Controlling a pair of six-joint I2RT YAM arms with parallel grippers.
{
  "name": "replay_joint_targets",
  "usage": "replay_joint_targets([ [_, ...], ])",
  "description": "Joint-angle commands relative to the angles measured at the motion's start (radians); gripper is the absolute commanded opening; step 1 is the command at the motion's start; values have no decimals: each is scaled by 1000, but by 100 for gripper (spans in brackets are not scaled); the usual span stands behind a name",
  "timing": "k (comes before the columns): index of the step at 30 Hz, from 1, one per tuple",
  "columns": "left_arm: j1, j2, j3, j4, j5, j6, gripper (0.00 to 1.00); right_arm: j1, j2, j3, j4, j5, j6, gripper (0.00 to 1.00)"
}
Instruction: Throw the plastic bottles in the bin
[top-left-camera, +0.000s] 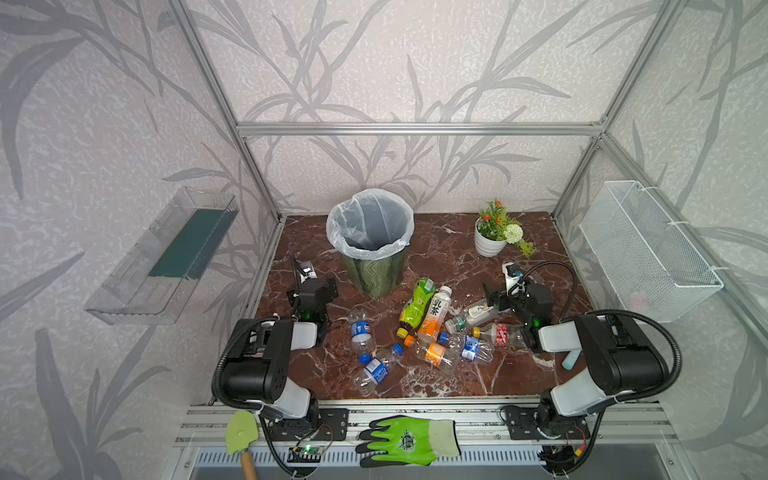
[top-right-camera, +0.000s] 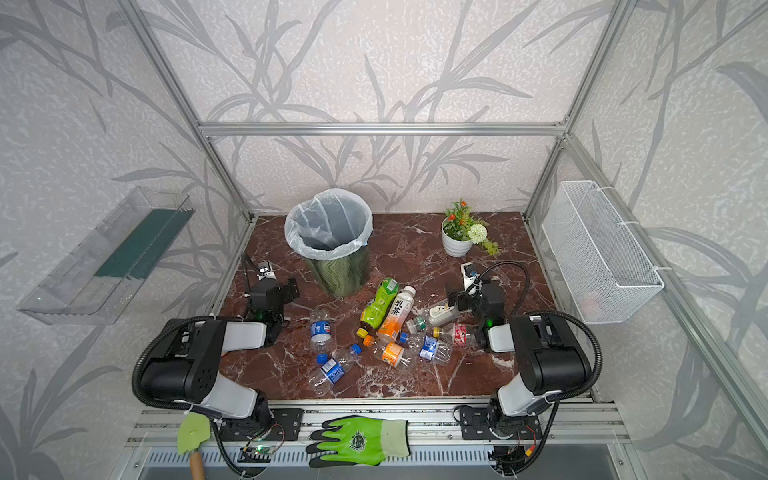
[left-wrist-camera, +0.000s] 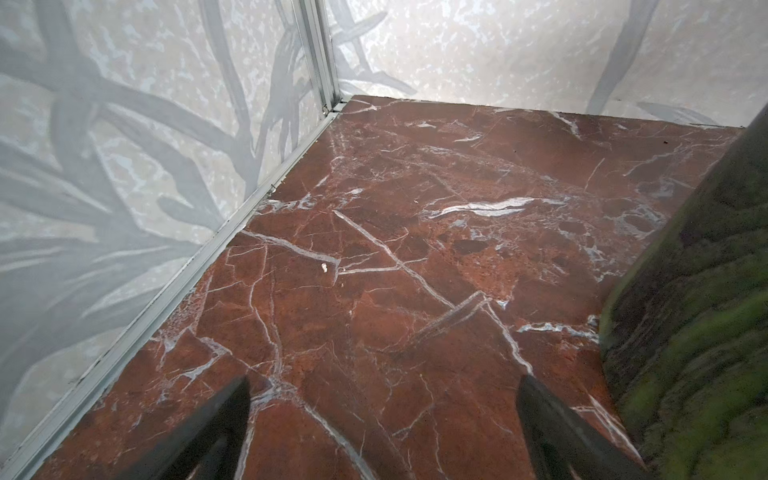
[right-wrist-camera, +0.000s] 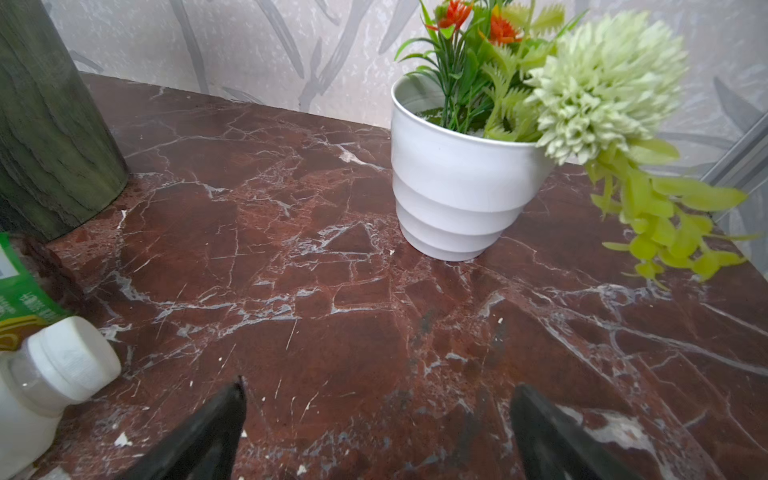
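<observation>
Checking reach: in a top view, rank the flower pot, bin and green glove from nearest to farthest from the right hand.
1. Flower pot, just behind the right hand.
2. Bin, back left.
3. Green glove, on the front rail.

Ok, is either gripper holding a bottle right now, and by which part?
Nothing is held: the left gripper and right gripper are both open and empty.
</observation>
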Motion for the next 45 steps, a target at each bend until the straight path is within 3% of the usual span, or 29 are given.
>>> replay_joint_targets([
  [1, 5, -9, 10, 2, 1, 1, 99, 1, 2, -5, 40, 6, 2, 99],
  [11, 6, -10, 11, 2, 2, 1, 99, -34, 2, 41, -48, -6, 48, 99],
  [34, 5, -15, 8, 14, -9, 1, 99, -34, 5, 40, -39, -2, 48, 99],
  [37, -2, -110, 28, -87, -63, 7, 99, -35, -54, 34, -77, 148, 106, 99],
  [38, -5, -180, 82, -273, -149, -62, 99, -37, -109, 43, -149, 173, 116, 99],
  [39, 0, -256, 158, -541, -219, -186, 99, -37, -177, 81, -301, 194, 141, 99],
  [41, 3, -351, 235, -802, -306, -310, 99, -40, -276, 189, -640, 232, 242, 100],
  [45, -3, -544, 225, -953, -268, -389, 99, -42, -380, 302, -999, 196, 482, 94],
])
